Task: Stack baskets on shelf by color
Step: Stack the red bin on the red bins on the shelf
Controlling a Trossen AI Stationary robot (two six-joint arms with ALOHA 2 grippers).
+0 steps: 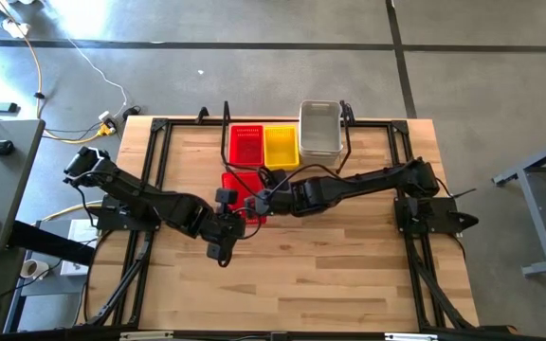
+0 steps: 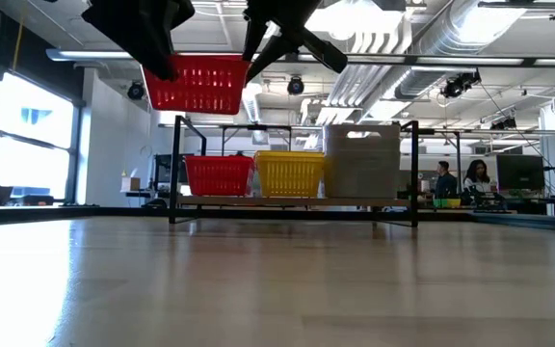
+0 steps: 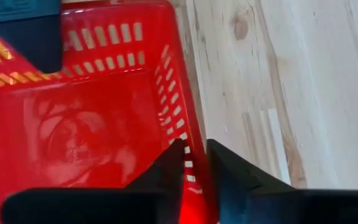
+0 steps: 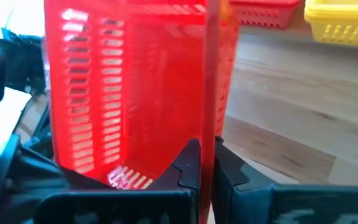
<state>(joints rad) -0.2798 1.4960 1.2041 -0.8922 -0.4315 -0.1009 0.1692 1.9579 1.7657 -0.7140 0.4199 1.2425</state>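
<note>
Both grippers carry one red basket (image 2: 198,84) in the air above the table, in front of the black wire shelf (image 2: 176,169). My left gripper (image 3: 194,149) is shut on the basket's near-left part, and my right gripper (image 4: 207,149) is shut on its right side. In the high view the left gripper (image 1: 227,218) and right gripper (image 1: 266,199) flank the red basket (image 1: 243,189). On the shelf stand a red basket (image 1: 246,145), a yellow basket (image 1: 281,145) and a taller grey-white stack (image 1: 318,128). My left gripper pinches a side wall (image 3: 188,134) of the red basket, one finger (image 3: 166,171) inside and one finger (image 3: 235,177) outside. The basket is lifted clear of the table and roughly level. My right gripper pinches the adjoining wall and rim (image 4: 211,118) of the red basket between its two fingers, one finger (image 4: 188,165) on each face. It comes in from the table's right. The basket hangs clear of the table.
The shelf's upright end loops (image 1: 227,133) rise beside its baskets at the table's far edge. Bare wooden tabletop (image 1: 330,275) lies toward the near edge. Black arm frames (image 1: 150,161) run along both sides. People sit in the room far behind (image 2: 456,178).
</note>
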